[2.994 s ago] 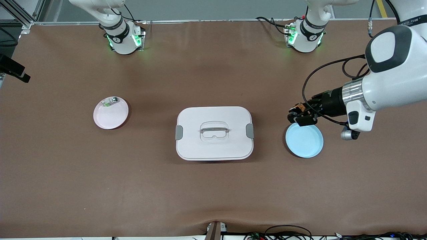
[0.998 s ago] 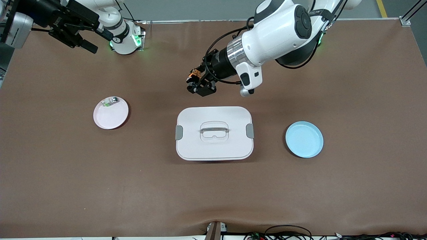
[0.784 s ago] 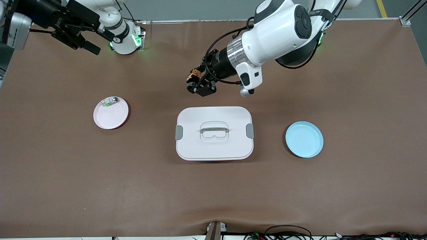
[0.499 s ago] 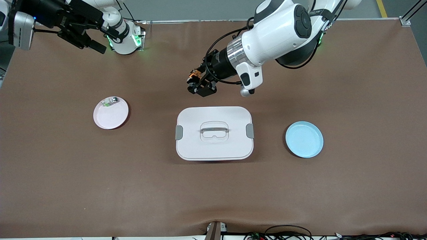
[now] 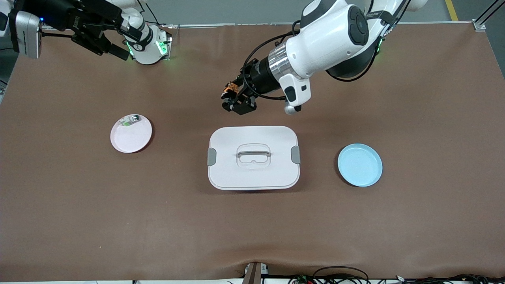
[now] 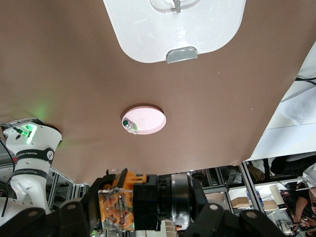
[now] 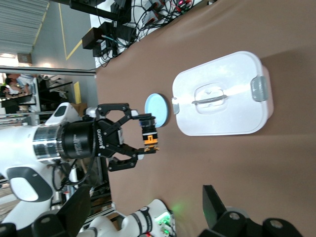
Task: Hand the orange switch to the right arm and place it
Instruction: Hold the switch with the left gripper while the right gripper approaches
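Over bare table | left claw (image 5: 233, 100) still grasping orange switch (image 5: 229, 88) | right claw (image 5: 103, 41) released, nearer

white lidded box (image 5: 253, 157) set mid-worktop (image 5: 79, 217); pink plate (image 5: 131, 136) holding a small white-green-silver part (image 5: 130, 119); blue plate (image 5: 360, 165) toward left arm's end

A wide desk (image 5: 118, 221) covered in a matte brown sheet fills nearly the whole front view, the sheet slightly rippled at the edge nearest the front camera. Black cables (image 5: 339, 276) trail along that edge. A grey floor (image 5: 236, 12) with a yellow painted line (image 5: 451, 10) lies along the edge where the bases stand. The right wrist view shows aluminium frame racks (image 7: 29, 19) under bright, even light.
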Tool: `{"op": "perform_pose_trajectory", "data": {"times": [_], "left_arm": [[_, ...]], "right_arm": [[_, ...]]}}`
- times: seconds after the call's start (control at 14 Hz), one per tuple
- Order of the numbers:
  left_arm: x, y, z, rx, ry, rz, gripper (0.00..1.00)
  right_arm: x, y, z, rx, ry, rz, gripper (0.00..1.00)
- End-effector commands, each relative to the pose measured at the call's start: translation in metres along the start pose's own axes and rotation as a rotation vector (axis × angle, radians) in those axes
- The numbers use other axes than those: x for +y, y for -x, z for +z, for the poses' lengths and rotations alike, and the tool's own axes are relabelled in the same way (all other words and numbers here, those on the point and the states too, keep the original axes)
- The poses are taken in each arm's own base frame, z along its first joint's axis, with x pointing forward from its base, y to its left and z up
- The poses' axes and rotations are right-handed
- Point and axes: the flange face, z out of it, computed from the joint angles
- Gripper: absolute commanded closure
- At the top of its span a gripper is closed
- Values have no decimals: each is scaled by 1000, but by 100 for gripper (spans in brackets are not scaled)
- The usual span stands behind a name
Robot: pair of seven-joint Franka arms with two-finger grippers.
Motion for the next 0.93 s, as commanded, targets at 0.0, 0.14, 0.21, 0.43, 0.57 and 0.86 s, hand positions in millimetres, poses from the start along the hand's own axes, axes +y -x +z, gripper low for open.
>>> {"op": "perform_pose_trajectory", "data": {"times": [0.0,0.14,0.21,0.43,0.57,0.86], "left_arm": [[3,2,-4,10,21,-6,67],[4,2,-5,9,22,-8,67],[4,2,-5,9,22,-8,67],[5,0,-6,11,24,-6,67],[5,1,-7,11,27,-5,67],[5,1,-6,11,25,0,67]], "right_arm": [[-6,8,3,-4,-51,50,0],[-12,9,7,-11,-84,61,0],[-12,11,15,-11,-86,67,0],[-21,16,38,18,-108,73,0],[-34,22,49,36,-128,77,0],[-30,27,81,53,-128,84,0]]}}
